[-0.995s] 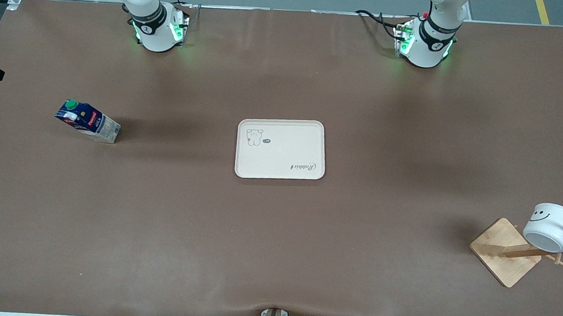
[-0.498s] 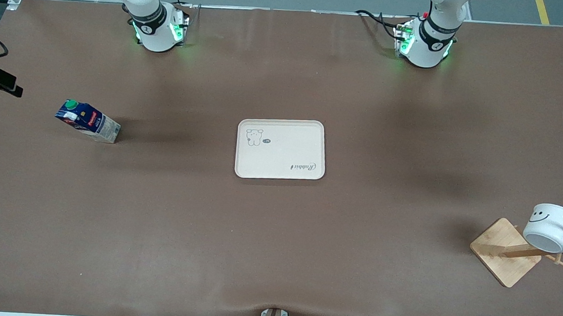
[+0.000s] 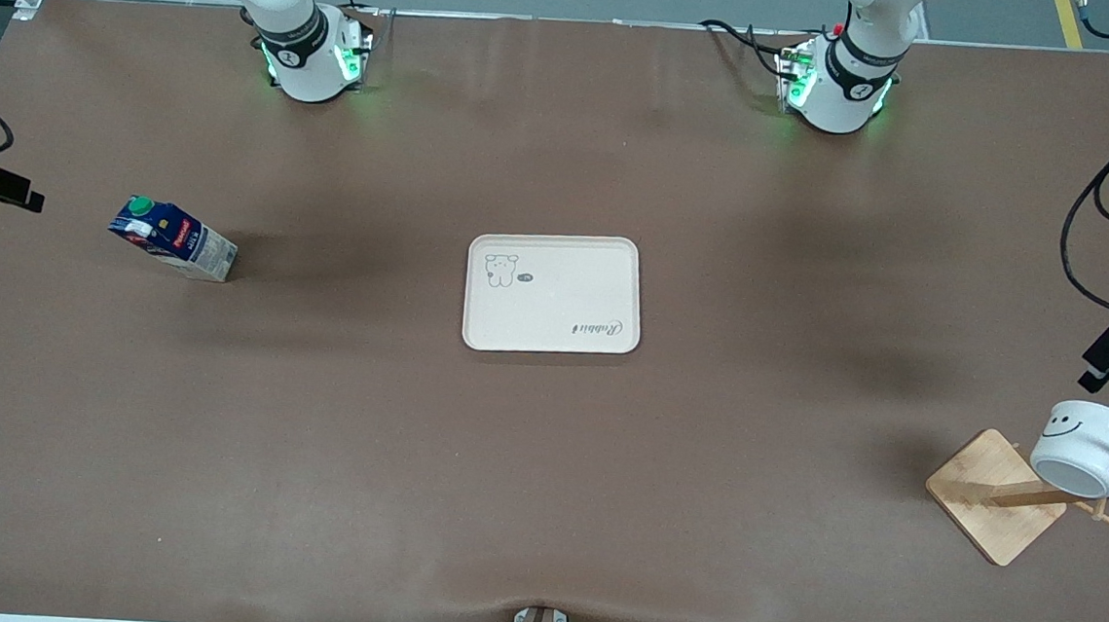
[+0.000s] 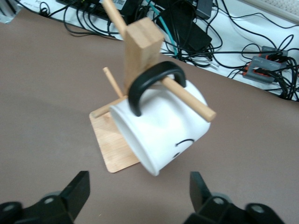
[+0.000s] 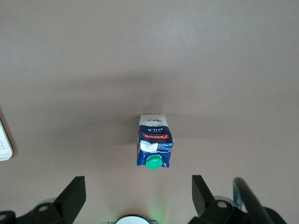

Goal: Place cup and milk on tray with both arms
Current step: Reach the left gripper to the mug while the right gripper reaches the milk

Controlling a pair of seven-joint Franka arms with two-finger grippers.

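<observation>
The left claw (image 4: 139,196) hangs with its fingers spread wide over the tabletop (image 3: 541,505) near the cup (image 4: 159,133), touching nothing. The cup — white, black handle, smiley face — hangs by its handle on a peg of a wooden mug stand (image 4: 140,46) at the left arm's end of the tabletop. The right claw (image 5: 139,198) is spread too, over the right arm's end, with the milk (image 5: 154,145) lying on its side on the tabletop below it. The tray (image 3: 553,293) lies bare at mid-table — well apart from both cup (image 3: 1084,449) and milk (image 3: 172,238).
</observation>
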